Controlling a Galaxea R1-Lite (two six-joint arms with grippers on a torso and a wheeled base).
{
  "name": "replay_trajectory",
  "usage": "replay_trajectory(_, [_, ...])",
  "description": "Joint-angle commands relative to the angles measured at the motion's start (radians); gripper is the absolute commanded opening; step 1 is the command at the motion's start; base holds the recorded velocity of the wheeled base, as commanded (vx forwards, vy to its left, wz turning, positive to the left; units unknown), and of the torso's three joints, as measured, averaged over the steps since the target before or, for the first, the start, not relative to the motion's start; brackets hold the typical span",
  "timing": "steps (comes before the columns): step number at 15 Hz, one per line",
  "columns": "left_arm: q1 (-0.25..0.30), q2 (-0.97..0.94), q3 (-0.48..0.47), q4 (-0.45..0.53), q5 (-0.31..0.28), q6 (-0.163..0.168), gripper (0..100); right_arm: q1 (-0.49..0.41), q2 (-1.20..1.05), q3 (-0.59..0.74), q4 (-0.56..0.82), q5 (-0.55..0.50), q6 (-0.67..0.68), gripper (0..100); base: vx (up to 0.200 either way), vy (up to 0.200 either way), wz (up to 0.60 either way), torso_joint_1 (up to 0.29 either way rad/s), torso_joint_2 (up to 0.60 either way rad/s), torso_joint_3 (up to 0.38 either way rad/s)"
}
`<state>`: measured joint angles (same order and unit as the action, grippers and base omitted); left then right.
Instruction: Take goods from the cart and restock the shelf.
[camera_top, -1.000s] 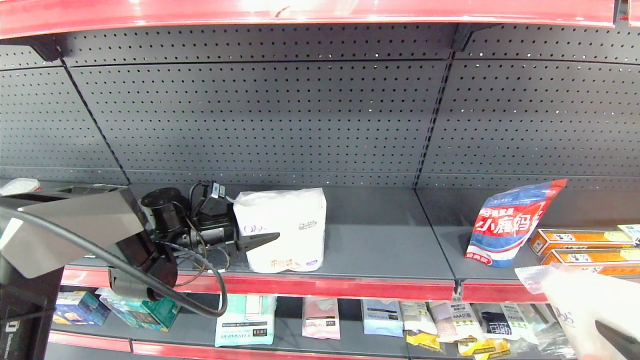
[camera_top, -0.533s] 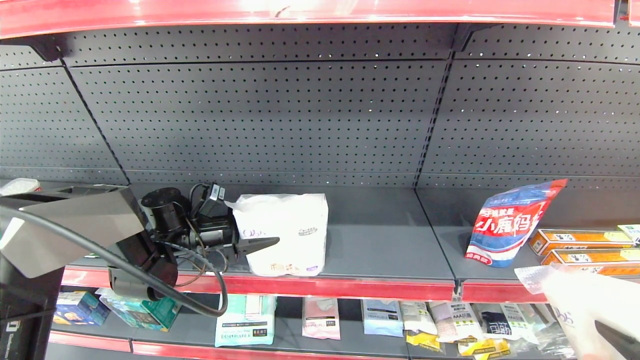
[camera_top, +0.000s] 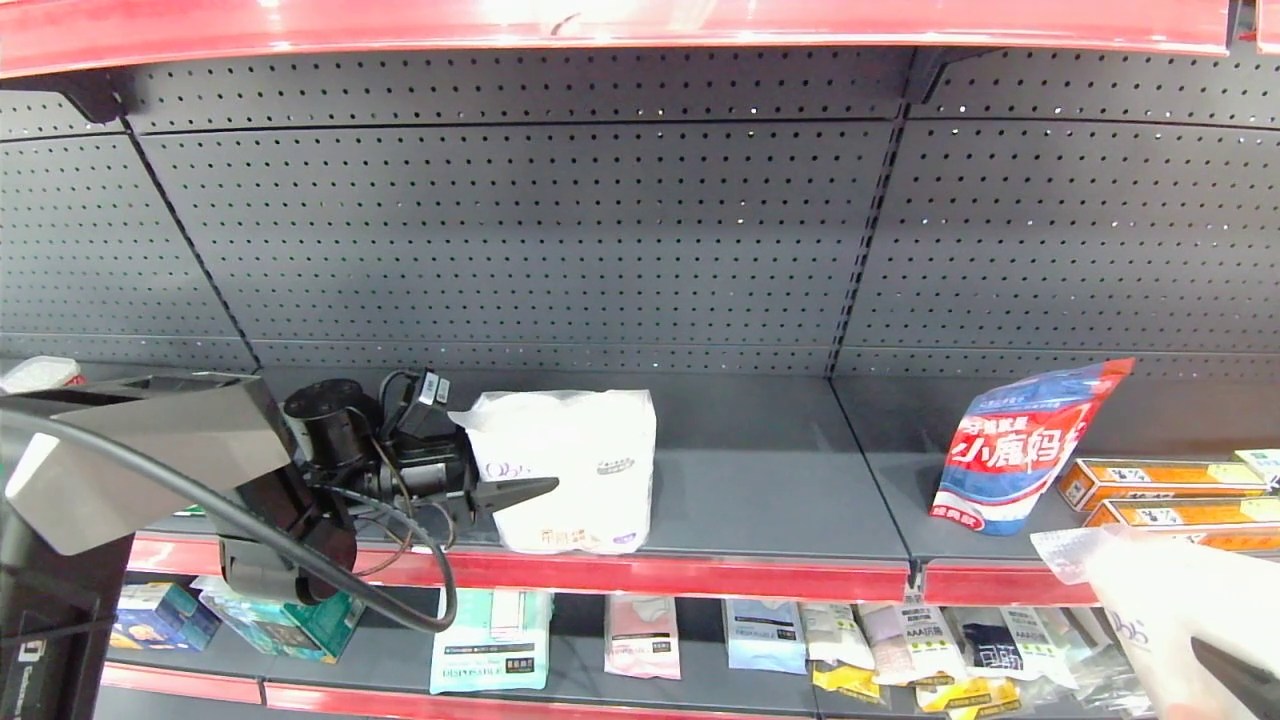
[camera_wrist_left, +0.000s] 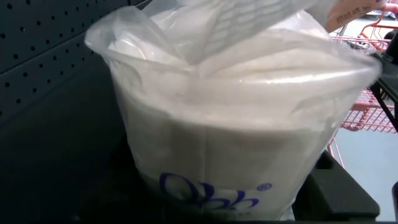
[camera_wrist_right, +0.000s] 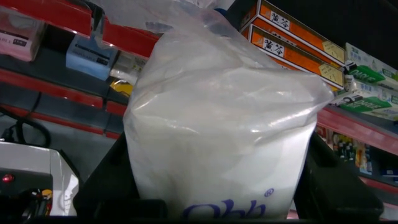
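Left fingers (camera_top: 520, 490): clamped on pack (camera_top: 585, 460), which stands on shelf (camera_top: 760, 500).
Right fingers (camera_top: 1235, 675): gripping second pack (camera_top: 1160, 605), in front of shelf edge.

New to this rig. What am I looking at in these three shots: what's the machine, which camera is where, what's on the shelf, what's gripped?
It is a wheeled robot with two arms, each ending in a two-finger gripper. The wide picture comes from a camera on its head, facing a grey metal shelf with a red front edge. The other two come from cameras on the wrists. The left gripper is closed on a white plastic-wrapped pack of paper rolls, which appears to stand on the shelf; the left wrist view shows that pack up close. The right gripper holds a second white pack, not yet on the shelf. Also on the shelf: a blue and red pouch and flat orange boxes.
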<state>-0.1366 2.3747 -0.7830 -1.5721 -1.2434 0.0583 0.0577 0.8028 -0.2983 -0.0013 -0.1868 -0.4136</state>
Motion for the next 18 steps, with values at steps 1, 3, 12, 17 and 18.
replay_trajectory(1, [0.000, 0.006, -0.004, 0.001, 0.002, -0.002, 0, 0.001, 0.001, -0.001, 0.000, 0.000, -0.001, 0, 0.000, 0.000, 0.00, 0.000, 0.00, 0.000])
replay_trajectory(3, [-0.001, 0.006, -0.010, 0.001, 0.004, -0.002, 0, 0.001, 0.001, -0.001, 0.000, 0.000, -0.001, 0, 0.000, 0.000, 0.00, 0.000, 0.00, 0.000])
replay_trajectory(12, [-0.017, 0.005, -0.021, 0.001, 0.021, -0.015, 100, 0.001, 0.000, -0.001, 0.000, 0.000, -0.001, 0, 0.000, 0.000, 0.00, 0.000, 0.00, 0.000])
replay_trajectory(17, [-0.020, -0.060, -0.021, 0.001, 0.021, -0.091, 100, 0.001, 0.000, 0.001, 0.000, 0.001, -0.001, 0, 0.000, 0.000, 0.00, 0.000, 0.00, 0.000])
replay_trajectory(18, [-0.018, -0.075, -0.021, 0.001, 0.021, -0.109, 100, 0.001, 0.000, 0.002, 0.000, 0.001, -0.001, 0, 0.000, 0.000, 0.00, 0.000, 0.00, 0.000])
